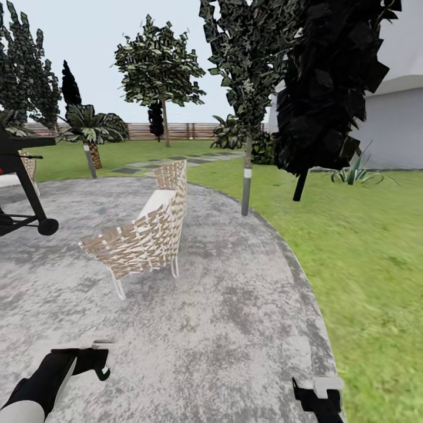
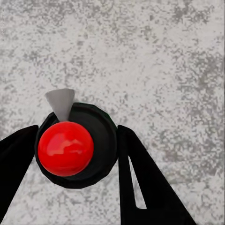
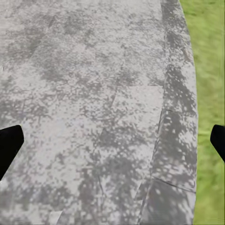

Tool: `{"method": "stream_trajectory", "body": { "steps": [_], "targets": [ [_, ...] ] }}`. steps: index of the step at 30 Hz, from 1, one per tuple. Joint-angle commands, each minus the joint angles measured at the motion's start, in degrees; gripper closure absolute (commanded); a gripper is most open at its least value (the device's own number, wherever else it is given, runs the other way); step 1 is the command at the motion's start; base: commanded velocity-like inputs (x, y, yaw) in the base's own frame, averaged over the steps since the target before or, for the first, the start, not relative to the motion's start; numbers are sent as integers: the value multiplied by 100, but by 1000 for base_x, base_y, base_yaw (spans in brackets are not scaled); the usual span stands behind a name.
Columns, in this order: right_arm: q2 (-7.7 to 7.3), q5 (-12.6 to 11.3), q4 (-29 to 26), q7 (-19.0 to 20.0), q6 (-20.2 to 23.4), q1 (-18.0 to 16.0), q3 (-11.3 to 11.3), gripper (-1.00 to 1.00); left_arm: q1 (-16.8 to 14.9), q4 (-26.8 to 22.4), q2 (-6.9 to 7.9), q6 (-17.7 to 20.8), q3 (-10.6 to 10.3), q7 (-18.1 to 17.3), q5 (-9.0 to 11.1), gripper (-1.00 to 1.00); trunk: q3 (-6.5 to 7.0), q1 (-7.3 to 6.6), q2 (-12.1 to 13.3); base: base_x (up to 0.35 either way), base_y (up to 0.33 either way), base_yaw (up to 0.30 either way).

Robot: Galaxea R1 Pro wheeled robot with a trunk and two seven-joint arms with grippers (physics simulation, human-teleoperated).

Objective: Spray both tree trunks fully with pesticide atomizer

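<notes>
- In the left wrist view the pesticide atomizer, a small near-black round bottle with a glossy red ball top and a pale grey nozzle, sits between the two black fingers of the left tool; both fingers press against its sides, so the tool is pinching it.
- Beneath it lies the floor, rough speckled grey concrete paving. Whether the bottle rests on it or hangs just above it, I cannot tell.
- In the head view the left tool shows at the lower left of the frame, on a black-and-white arm held low over the paving.
- The right tool shows at the lower right of the frame; in the right wrist view its dark fingertips stand far apart at the two side edges, spread wide and holding nothing, over the rounded paving edge beside the grass.
- Ahead stand a woven wicker chair mid-frame, a grey bollard with a white band to its right, and a black wheeled cart at the left edge.
- A tall tree with a bare pale trunk stands far back on the garden lawn, before the brown slat fence.
- Judgement: the pick-up looks done or nearly so; the drive to the trees and the spraying of both trunks are left.
</notes>
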Motion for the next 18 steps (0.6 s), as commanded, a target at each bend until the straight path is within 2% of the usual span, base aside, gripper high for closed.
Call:
{"method": "stream_trajectory", "body": {
  "steps": [1,18],
  "targets": [
    [-1,5,4,-17,-18,-3,3,-100,-4,-6,-6,14,33,-56,-58,100,-12,1,-2,243,249,200],
    [-1,5,4,-20,-18,-3,3,-100,-4,115,-7,7,27,-58,-55,100,-119,1,-2,254,238,198]
  ]
}}
